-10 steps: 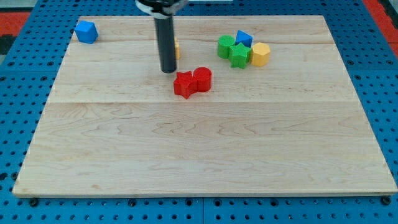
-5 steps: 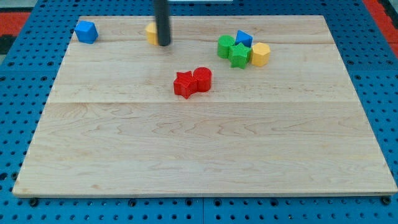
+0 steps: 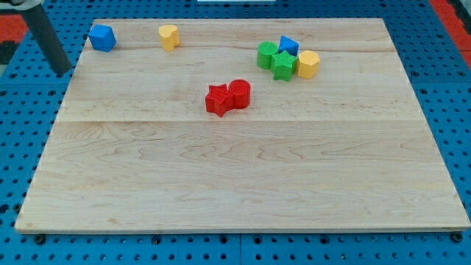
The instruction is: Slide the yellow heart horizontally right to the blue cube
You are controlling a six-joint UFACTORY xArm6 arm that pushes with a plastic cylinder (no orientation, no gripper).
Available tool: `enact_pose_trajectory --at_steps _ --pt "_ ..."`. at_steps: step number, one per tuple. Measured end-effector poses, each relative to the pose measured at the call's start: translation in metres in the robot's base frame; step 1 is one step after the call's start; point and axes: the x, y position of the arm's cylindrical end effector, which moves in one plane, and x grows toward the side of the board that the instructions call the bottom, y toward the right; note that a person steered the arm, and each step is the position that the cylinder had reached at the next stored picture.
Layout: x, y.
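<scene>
Left of the blue cube [image 3: 101, 37], my tip [image 3: 64, 72]; yellow heart [image 3: 169, 35] apart

Eight blocks on the bench [image 3: 243, 184]: two blue [image 3: 101, 37] [image 3: 288, 45], two yellow [image 3: 169, 35] [image 3: 308, 64], two green [image 3: 266, 54] [image 3: 282, 65], two red [image 3: 218, 99] [image 3: 239, 93]. One rod, one tip [image 3: 65, 73].

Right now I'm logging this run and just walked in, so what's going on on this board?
My tip sits at the board's left edge, touching no block. The yellow heart lies near the view's top, apart from the blue cube at the top left corner. Two red blocks sit together mid-board. A cluster of green, blue and yellow blocks sits at the upper right.
</scene>
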Motion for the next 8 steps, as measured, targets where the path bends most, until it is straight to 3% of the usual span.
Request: enact_pose_trajectory --at_steps 1,3,5,6,7,8 --pt "-0.044 0.014" --pt "-0.059 0.023" --pt "-0.063 0.095" --pt "-0.039 0.099" --pt "-0.020 0.141" --pt "-0.037 0.155"
